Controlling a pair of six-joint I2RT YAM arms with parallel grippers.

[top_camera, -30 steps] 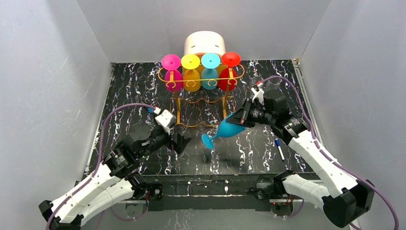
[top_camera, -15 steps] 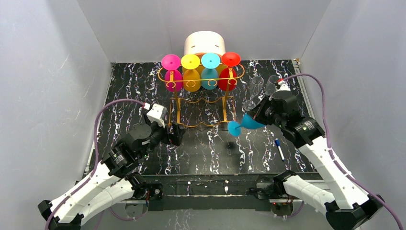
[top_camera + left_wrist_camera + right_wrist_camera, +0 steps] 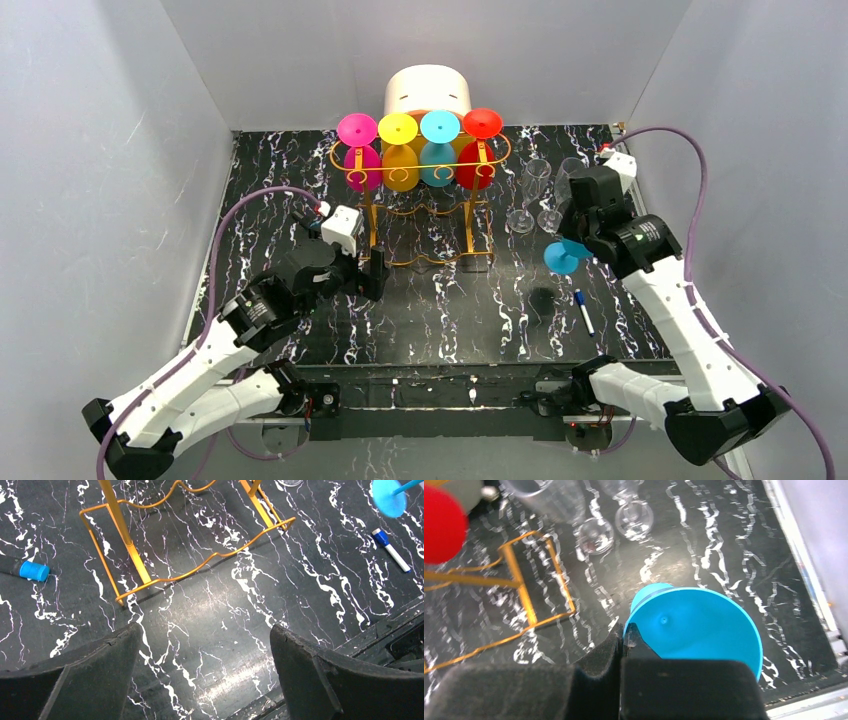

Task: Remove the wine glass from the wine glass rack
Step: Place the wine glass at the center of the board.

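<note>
The gold wire wine glass rack (image 3: pixel 420 205) stands at the back middle. Pink (image 3: pixel 360 150), yellow (image 3: pixel 399 150), cyan (image 3: pixel 438 148) and red (image 3: pixel 478 148) glasses hang on it upside down. My right gripper (image 3: pixel 578 238) is shut on a blue wine glass (image 3: pixel 562 256) and holds it above the table, right of the rack. In the right wrist view the fingers (image 3: pixel 596 657) pinch the blue glass (image 3: pixel 696 625) at its edge. My left gripper (image 3: pixel 375 275) is open and empty just in front of the rack base (image 3: pixel 190 570).
Two clear glasses (image 3: pixel 521 198) (image 3: pixel 556 200) stand right of the rack, close to the blue glass. A white round box (image 3: pixel 428 92) is behind the rack. A marker (image 3: pixel 584 311) lies front right. A blue-capped object (image 3: pixel 34 571) lies left of the rack base.
My right arm has carried the blue glass rightward and back, away from the rack's front to beside the clear glasses. My left gripper has edged closer to the rack base.
</note>
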